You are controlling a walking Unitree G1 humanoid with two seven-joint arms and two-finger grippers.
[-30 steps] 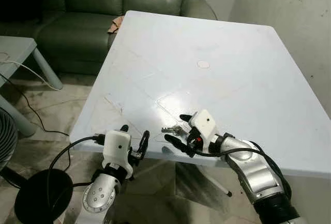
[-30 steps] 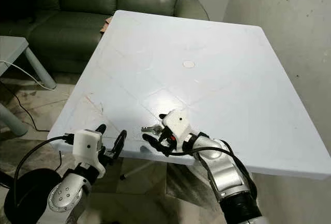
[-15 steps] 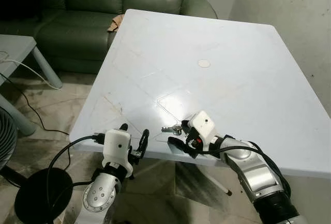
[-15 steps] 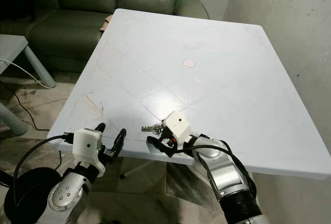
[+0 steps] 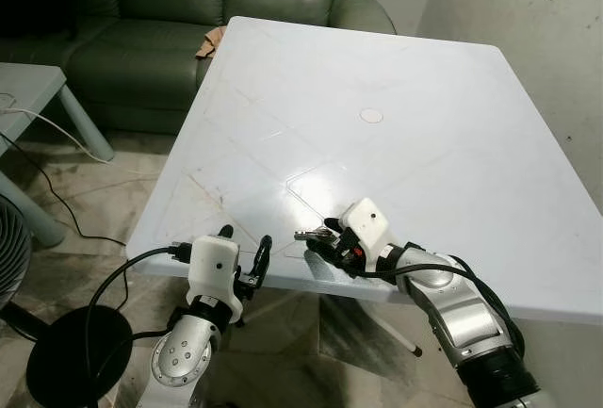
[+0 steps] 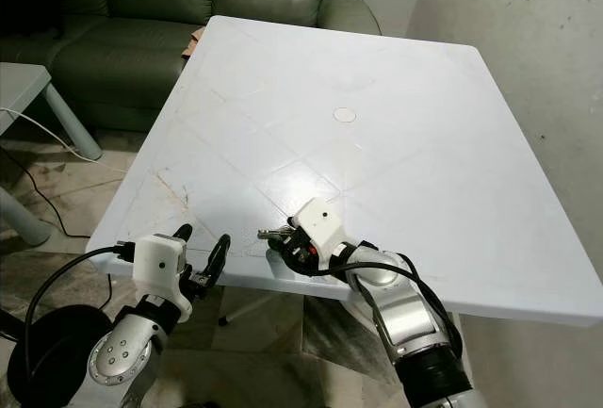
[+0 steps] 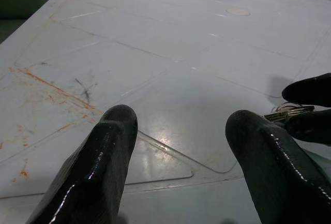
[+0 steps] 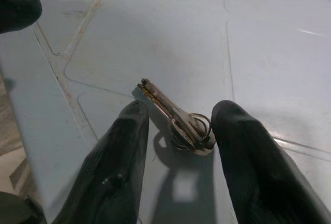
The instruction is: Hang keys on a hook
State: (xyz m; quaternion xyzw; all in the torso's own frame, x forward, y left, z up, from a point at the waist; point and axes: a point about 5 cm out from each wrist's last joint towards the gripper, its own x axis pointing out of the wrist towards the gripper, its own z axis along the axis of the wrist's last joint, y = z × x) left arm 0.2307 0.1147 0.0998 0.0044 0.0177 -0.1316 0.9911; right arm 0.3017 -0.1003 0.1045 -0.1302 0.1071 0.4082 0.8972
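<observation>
Keys (image 8: 178, 118) lie flat on the white table (image 5: 415, 144), close to its near edge, right in the gap betw. the right gripper's (image 8: 178, 131) two black fingers (image 8: 116, 162). Fingers parted to a moderate width, one each side of the bunch, not closed on it yet as far as the right wrist view shows. Ring end sits nearest the gripper; the blades point away from it, so the long axis runs roughly along the fingers rather than across them, w/ a slight skew toward one finger. Judgement: closing now would pinch across the ring/shoulder end, which looks like the workable grasp. Left gripper (image 5: 243, 255) is open wide, at the table edge, off to the left of the keys and well apart, so right arm is clearly the nearer one. Can't pick out a hook anywhere.
</observation>
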